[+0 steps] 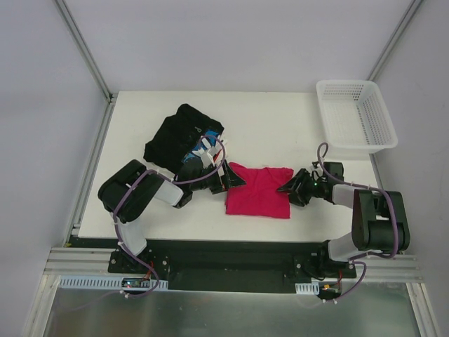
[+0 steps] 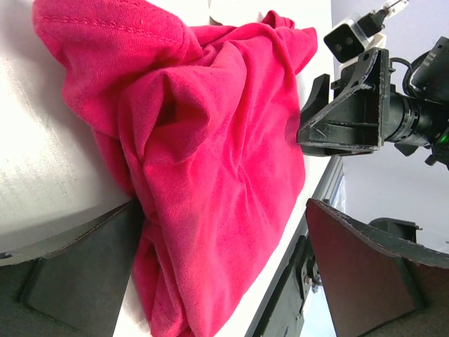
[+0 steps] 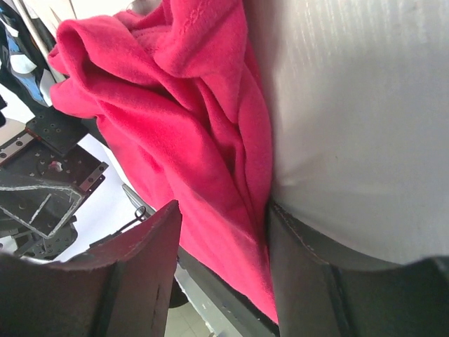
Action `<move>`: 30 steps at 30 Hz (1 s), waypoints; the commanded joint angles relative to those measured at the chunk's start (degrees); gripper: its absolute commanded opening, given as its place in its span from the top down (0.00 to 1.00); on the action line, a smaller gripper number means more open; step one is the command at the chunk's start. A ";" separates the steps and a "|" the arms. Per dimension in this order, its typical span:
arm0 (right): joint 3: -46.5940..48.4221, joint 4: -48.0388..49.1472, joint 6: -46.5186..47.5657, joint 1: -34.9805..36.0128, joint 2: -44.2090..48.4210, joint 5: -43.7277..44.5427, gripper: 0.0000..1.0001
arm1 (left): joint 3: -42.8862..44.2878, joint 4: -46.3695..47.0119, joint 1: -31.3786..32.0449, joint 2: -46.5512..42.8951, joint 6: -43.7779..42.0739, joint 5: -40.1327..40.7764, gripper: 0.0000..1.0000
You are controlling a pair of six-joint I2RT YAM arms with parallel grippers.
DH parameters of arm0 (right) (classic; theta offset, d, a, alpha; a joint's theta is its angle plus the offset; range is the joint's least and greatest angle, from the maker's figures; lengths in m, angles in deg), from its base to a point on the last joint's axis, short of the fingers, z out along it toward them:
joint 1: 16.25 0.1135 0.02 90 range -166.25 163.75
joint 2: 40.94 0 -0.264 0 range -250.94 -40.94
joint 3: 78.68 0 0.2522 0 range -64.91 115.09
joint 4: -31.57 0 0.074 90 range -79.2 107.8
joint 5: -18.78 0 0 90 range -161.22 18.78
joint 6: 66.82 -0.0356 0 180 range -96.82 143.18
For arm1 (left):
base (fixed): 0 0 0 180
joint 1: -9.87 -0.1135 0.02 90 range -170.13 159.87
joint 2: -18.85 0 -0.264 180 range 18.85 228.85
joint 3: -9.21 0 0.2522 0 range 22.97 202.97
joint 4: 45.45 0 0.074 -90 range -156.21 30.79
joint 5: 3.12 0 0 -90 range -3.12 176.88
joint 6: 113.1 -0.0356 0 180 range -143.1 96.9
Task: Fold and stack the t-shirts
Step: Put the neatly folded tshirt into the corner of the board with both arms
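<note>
A crimson-pink t-shirt (image 1: 258, 192) lies bunched in a rough rectangle at the table's middle front. My left gripper (image 1: 233, 180) sits at its left edge, jaws wide open, with the rumpled pink cloth (image 2: 210, 161) lying between the fingers (image 2: 77, 260) and untouched by the far one. At the shirt's right edge my right gripper (image 1: 289, 188) stands partly open; the pink folds (image 3: 203, 140) rest against one finger (image 3: 316, 281), with a gap to the other. A black t-shirt with blue-and-white print (image 1: 179, 137) is heaped behind the left arm.
A white lattice basket (image 1: 354, 116) stands at the back right corner. The table's front edge (image 1: 210, 235) runs just below the pink shirt. Metal frame rails border the table on the left and right.
</note>
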 commanded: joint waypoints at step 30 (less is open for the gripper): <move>6.53 3.99 -5.15 6.92 -8.33 1.98 0.47 | 5.13 -2.41 0.77 4.75 -0.14 -5.87 0.27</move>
